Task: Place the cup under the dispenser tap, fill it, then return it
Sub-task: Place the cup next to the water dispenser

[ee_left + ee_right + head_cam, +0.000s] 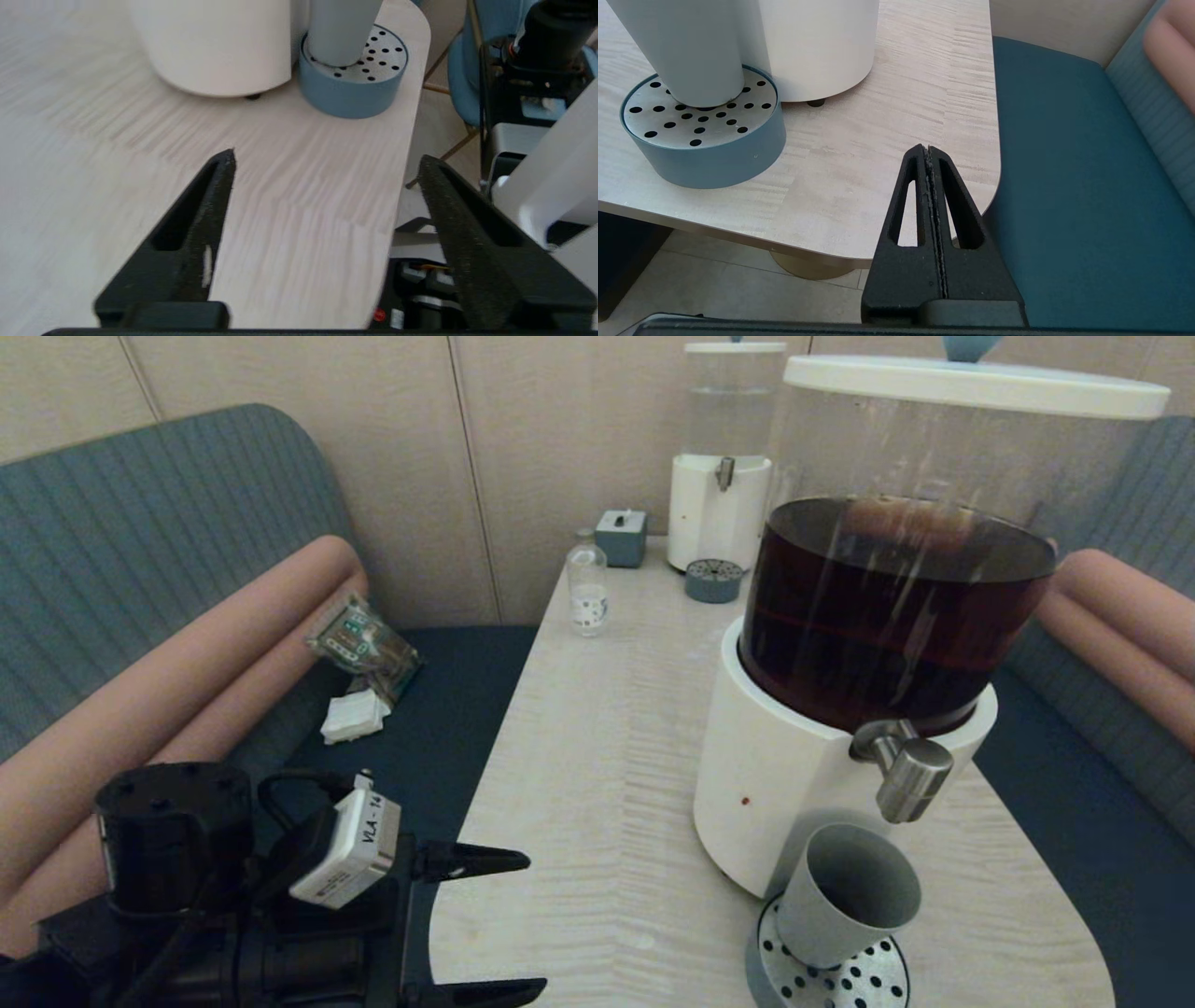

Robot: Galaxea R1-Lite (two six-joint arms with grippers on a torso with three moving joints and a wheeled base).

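The left claw [509, 924] hangs low at the tabletop's [597, 784] near left edge, fingers spread wide and holding nothing, pointing toward the dispenser [794, 784]. The right claw [928, 151] sits off the tabletop's near right corner, fingers pressed together, empty. The cup [845, 896] stands on the perforated drip tray [868, 980] below the tap [910, 775], against the dispenser's base. Farther back stand a small bottle [587, 588] and a second dispenser [719, 467].
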